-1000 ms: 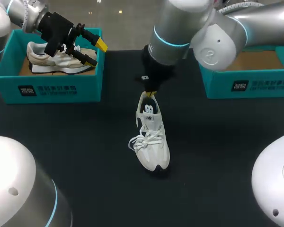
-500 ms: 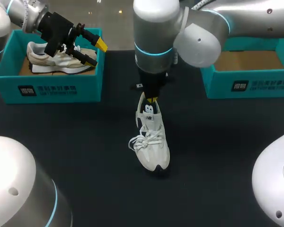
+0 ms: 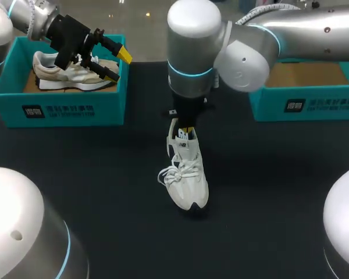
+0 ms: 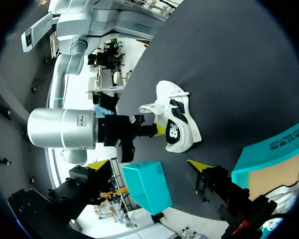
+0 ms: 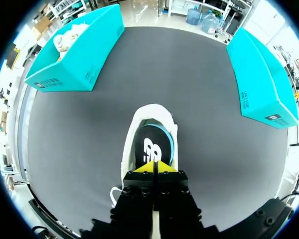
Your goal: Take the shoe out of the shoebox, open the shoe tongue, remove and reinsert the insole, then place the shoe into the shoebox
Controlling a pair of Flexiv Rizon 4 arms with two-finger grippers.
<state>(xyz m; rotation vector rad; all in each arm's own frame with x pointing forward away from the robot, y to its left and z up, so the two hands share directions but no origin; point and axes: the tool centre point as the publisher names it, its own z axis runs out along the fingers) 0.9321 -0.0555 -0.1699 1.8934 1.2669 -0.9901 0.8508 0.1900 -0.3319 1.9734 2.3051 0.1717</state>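
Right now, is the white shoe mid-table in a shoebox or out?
Out: the white shoe rests on the black table, sole down.

The head camera looks down from high behind onto the tabletop (image 3: 104, 174). The left wrist camera, above the box (image 3: 75, 107) at that frame's upper left, faces across the tabletop from afar. The right wrist camera looks straight down, close over the white shoe (image 5: 149, 142), seen in all 3 views.

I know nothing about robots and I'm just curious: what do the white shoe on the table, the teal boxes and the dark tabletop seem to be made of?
White shoe: looks like matte fabric or mesh with smoother panels, and cloth laces. Teal boxes: likely cardboard, going by the plain brown inside and flat printed walls. Tabletop: dark and matte with no glare, perhaps a cloth or mat; the material itself cannot be told.
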